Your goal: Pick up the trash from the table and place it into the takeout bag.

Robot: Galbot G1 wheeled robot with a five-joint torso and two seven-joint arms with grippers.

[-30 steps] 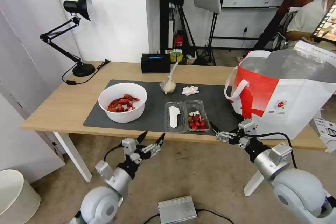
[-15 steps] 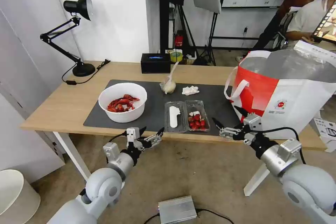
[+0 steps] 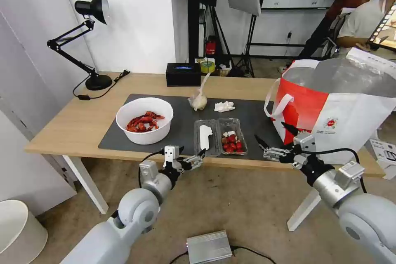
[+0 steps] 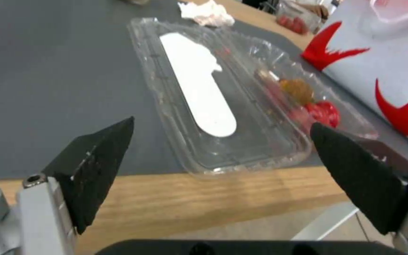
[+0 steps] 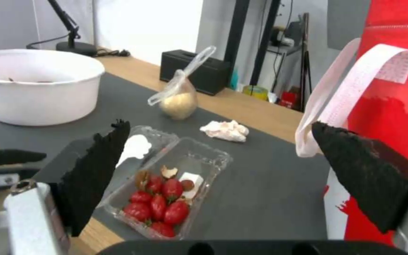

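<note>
While the clear clamshell tray (image 3: 220,136) lies open on the dark grey mat (image 3: 181,132) near the table's (image 3: 62,128) front edge, its red scraps in the half nearer the takeout bag (image 3: 342,111), the left gripper (image 3: 190,157) hangs just off that edge in front of the tray with its fingers spread wide and nothing between them. The right gripper (image 3: 274,139) sits at the same edge, between the tray and the bag, also wide open and empty. The white bowl of red shells (image 3: 144,120) stands on the mat's left part. Farther back on the mat rest the small knotted bag (image 3: 199,100) and the crumpled tissue (image 3: 224,107), near each other but apart. The takeout bag stands upright at the table's right end, its mouth open.
</note>
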